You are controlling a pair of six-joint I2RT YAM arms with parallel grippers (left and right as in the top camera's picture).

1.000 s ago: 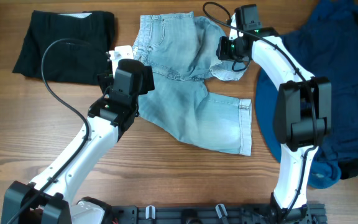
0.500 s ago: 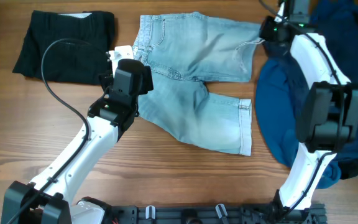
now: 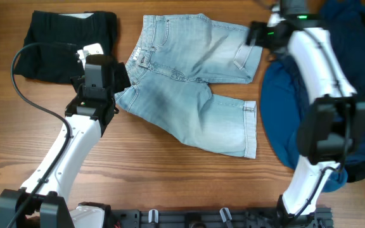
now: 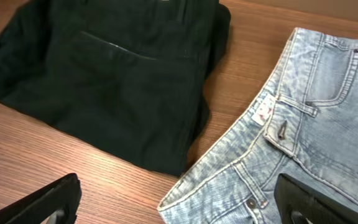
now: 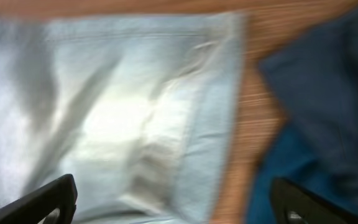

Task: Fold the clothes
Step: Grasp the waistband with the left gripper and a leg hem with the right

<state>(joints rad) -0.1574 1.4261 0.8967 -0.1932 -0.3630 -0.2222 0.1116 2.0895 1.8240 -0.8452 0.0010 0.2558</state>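
On the counter (image 3: 170, 183), denim shorts (image 3: 195, 88) now lie flat: upper leg, bunched a second ago, is spread out. Right pincer (image 5: 179, 199) has let go, open over the cuff (image 3: 246, 58). Left pincer (image 4: 179, 208) open, backed off the waistband (image 4: 272, 118). Probably ready for folding.

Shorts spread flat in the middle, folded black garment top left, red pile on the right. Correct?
Not quite. The pile on the right is blue, not red, as the overhead view shows. The rest holds: the shorts are spread flat in the middle and the folded black garment is top left.
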